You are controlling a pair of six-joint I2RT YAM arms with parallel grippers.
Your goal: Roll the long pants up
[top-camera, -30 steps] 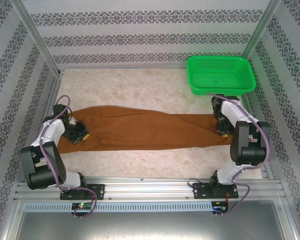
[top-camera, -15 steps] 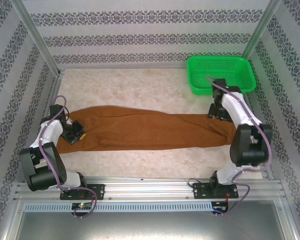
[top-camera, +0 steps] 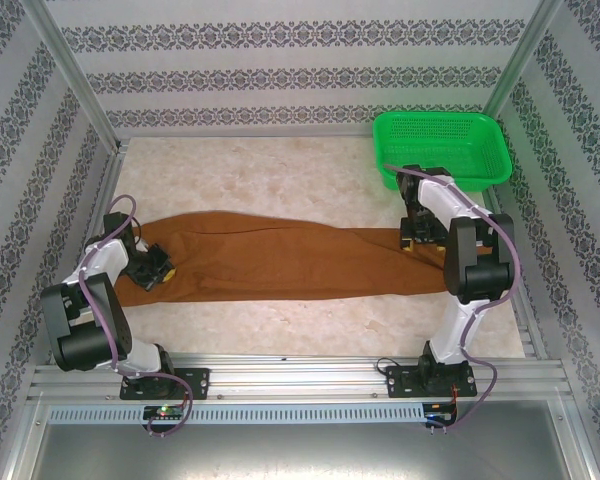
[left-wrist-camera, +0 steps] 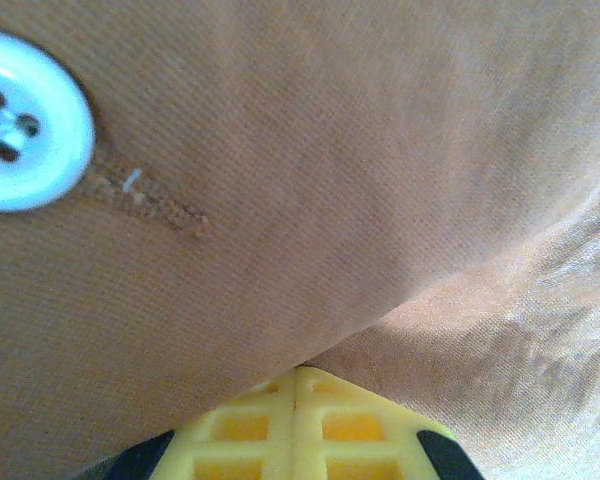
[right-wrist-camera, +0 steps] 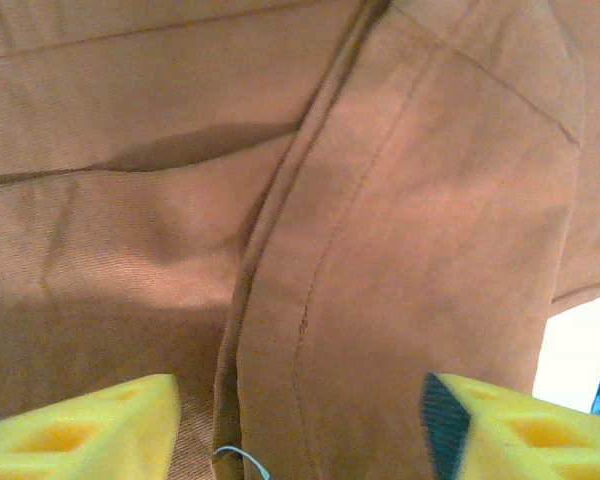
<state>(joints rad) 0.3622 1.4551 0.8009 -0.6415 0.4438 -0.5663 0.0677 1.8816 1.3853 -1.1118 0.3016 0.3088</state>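
Well, our rust-brown cloth long pants (top-camera: 290, 262) lie flat across the table (top-camera: 280, 170), left edge to right edge (nothing rolled yet). Our left gripper (top-camera: 161, 270) pinches them shut at the waist; the right gripper (right-wrist-camera: 300, 430) stands open over the leg ends. We should catch the 2 legs squarely, rolling tight.

long pants (top-camera: 290, 262) spread across table (top-camera: 260, 180), basket (top-camera: 450, 150) behind their right end
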